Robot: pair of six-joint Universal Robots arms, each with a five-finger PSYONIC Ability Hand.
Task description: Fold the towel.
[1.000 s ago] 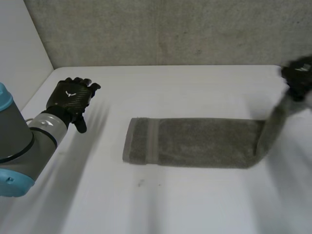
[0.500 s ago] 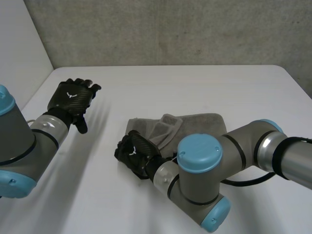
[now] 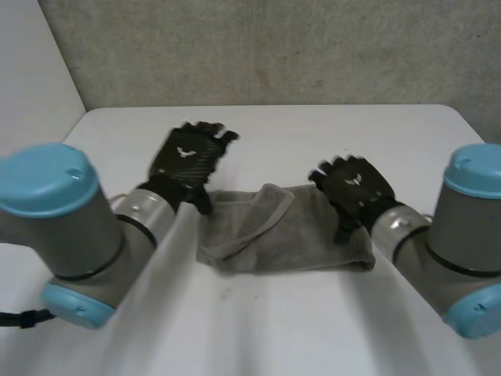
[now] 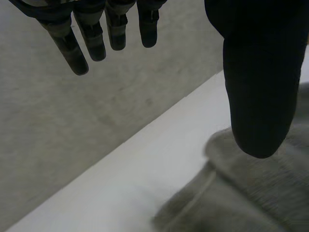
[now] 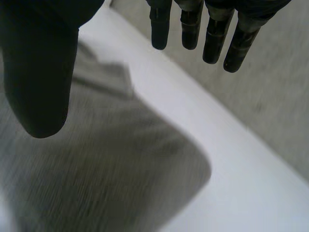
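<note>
The towel point(image 3: 290, 231) is laid loosely doubled on the table point(image 3: 313, 125), its long axis running from hand to hand. One end is overhung by the left hand point(image 3: 186, 157) and the other by the right hand point(image 3: 354, 186). Both hands are spread wide and empty, about equally near. The towel's end corners are partly hidden.

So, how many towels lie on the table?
1. The grey towel lies folded on the table, the left hand at one end, the right hand at the other; none seems hidden.
</note>
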